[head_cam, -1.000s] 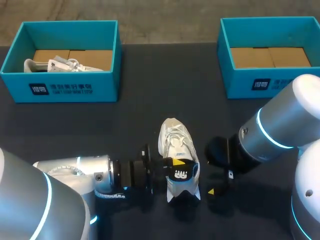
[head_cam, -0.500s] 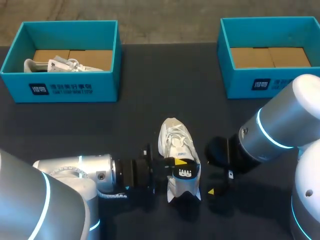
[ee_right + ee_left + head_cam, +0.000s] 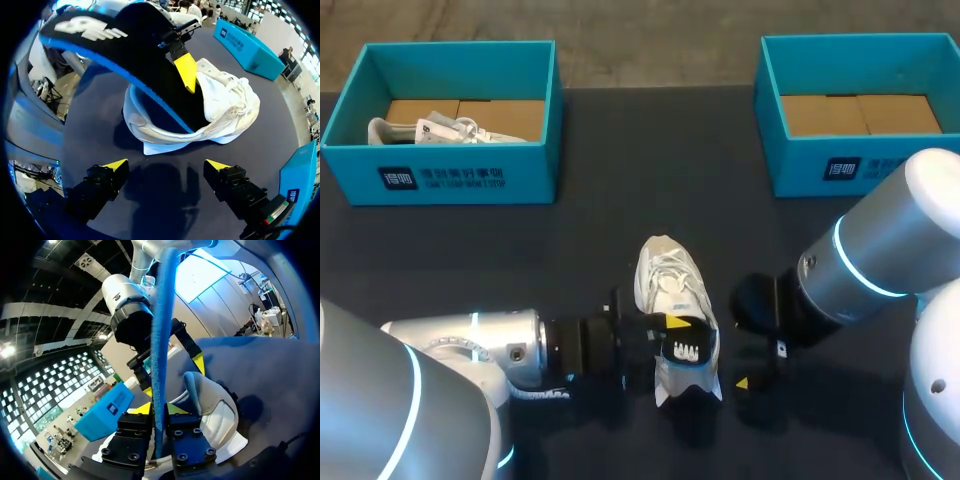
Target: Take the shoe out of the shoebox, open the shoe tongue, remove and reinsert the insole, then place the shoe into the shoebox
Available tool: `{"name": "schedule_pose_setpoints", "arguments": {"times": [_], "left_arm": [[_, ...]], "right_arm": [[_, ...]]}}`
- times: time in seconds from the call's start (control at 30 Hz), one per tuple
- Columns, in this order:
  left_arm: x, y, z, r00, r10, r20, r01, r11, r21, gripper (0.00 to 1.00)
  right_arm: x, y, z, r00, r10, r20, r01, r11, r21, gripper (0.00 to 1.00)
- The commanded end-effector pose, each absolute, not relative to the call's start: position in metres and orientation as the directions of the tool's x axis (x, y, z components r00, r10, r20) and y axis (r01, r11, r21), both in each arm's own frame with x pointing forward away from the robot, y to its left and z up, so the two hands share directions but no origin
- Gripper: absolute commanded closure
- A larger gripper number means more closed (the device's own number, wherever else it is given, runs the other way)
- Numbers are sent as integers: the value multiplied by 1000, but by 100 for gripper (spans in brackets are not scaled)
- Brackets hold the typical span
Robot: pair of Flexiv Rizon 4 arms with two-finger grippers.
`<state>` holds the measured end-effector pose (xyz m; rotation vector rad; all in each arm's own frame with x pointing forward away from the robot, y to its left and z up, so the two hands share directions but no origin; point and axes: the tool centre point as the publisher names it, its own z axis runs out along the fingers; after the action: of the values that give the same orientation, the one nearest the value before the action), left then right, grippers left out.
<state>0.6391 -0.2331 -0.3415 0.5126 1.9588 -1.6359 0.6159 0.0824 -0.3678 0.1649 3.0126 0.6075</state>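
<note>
The left gripper [image 3: 668, 324] is clamped on the black, blue-edged foam insole [image 3: 130, 35], whose lower end stands inside the white mesh sneaker [image 3: 670, 285] at the table's 6 o'clock. The right gripper [image 3: 167, 165] hangs wide open and empty at the sneaker's 4 o'clock. A teal cardboard shoebox [image 3: 450, 180] at 10 o'clock holds another white shoe [image 3: 430, 130]. A second teal shoebox [image 3: 840, 165] sits at 2 o'clock.

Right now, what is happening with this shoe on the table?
The left gripper is shut on the black, blue-edged insole, whose lower end sits in the opening of the white sneaker. The right gripper hangs open near the heel, holding nothing. The sneaker stands on the table, outside both teal shoeboxes.
</note>
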Motion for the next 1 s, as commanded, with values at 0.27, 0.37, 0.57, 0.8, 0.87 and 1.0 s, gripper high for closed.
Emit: {"name": "schedule_pose_setpoints", "arguments": {"times": [0.27, 0.37, 0.57, 0.8, 0.87, 1.0], "left_arm": [[629, -230, -333, -792, -35, -610, 592, 204, -780, 74], [628, -229, -330, -792, -35, -609, 592, 203, -780, 73], [623, -229, -325, -792, -22, -611, 594, 206, -778, 69], [618, -231, -322, -790, -1, -613, 598, 221, -771, 65], [616, -232, -320, -789, 5, -614, 601, 214, -770, 66], [614, -233, -317, -788, 11, -616, 604, 211, -768, 66]], "right_arm": [[614, 82, -368, -992, 119, -44, 92, 916, 390, 0], [614, 82, -368, -992, 119, -44, 92, 916, 390, 0], [614, 82, -368, -992, 119, -44, 92, 916, 390, 0], [614, 82, -368, -992, 119, -44, 92, 916, 390, 0], [614, 82, -368, -992, 119, -44, 92, 916, 390, 0], [614, 82, -368, -992, 119, -44, 92, 916, 390, 0]]}}
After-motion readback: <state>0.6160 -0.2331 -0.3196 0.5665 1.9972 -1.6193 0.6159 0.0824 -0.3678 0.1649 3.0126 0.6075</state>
